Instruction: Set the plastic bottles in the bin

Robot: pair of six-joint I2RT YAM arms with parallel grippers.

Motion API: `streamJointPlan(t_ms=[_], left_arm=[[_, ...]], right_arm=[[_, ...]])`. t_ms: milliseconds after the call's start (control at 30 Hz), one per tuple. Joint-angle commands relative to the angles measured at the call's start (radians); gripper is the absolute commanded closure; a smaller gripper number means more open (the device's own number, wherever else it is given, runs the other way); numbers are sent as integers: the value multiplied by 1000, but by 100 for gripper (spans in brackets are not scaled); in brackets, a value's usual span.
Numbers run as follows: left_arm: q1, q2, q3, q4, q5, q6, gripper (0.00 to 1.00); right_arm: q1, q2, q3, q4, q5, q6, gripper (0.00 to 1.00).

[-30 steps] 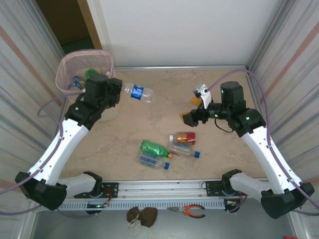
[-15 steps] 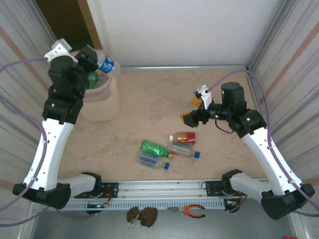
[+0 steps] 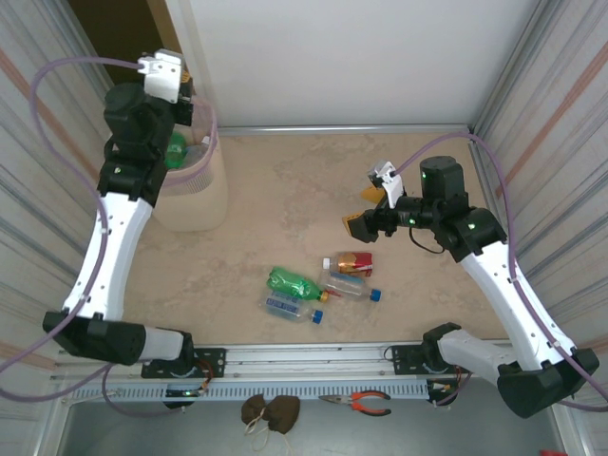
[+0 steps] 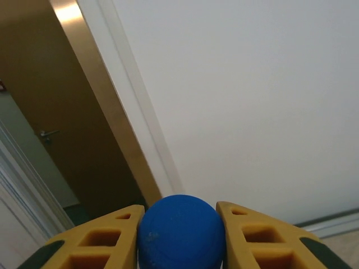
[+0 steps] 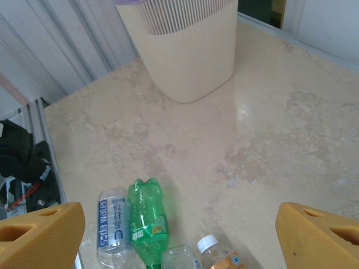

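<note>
Plastic bottles (image 3: 328, 283) lie clustered on the table (image 3: 285, 204); light, slick and crushable, they are likely best pinched mid-body. Left gripper (image 4: 179, 214) clamps a blue-capped bottle (image 4: 180, 238) by the bin (image 3: 195, 204); right gripper (image 3: 366, 210) hangs spread nearby.

Table (image 3: 275, 199): beige, marbled, paler veins. Bin (image 5: 185, 50): cream wall w/ fine vert. ribbing; rim pale pink. Bottle cap (image 4: 180, 232): solid blue, btwn yellow-orange L fingers (image 4: 95, 246). On table: green bottle (image 5: 147, 221); clear bottle (image 5: 111, 224), label w/ blue lettering; red-orange-label bottle (image 3: 353, 262); blue-capped bottle (image 3: 350, 288), clear body. Pliers (image 3: 356, 402): orange handles.
</note>
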Motion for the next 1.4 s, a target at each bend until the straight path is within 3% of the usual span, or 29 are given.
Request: streamJointPlan(t_ms=[0,567,733,900,1367], left_arm=[[31,54,-4,47,-23,246,100],[179,265,-100,135,146,480,100],[211,338,-65,93,223,527,100],[230,396,-32,41,222,570,100],[274,483,-24,-109,324,504,100]], right_arm=[[-2,6,2,8,-12,-30,13],[-10,53,37,-16,-10,-70,13],[-15,83,53,-15,-22,-71,13],[-16,107,53,-11,-31,-70,13],[-15,131,45,7,-43,-59,14]])
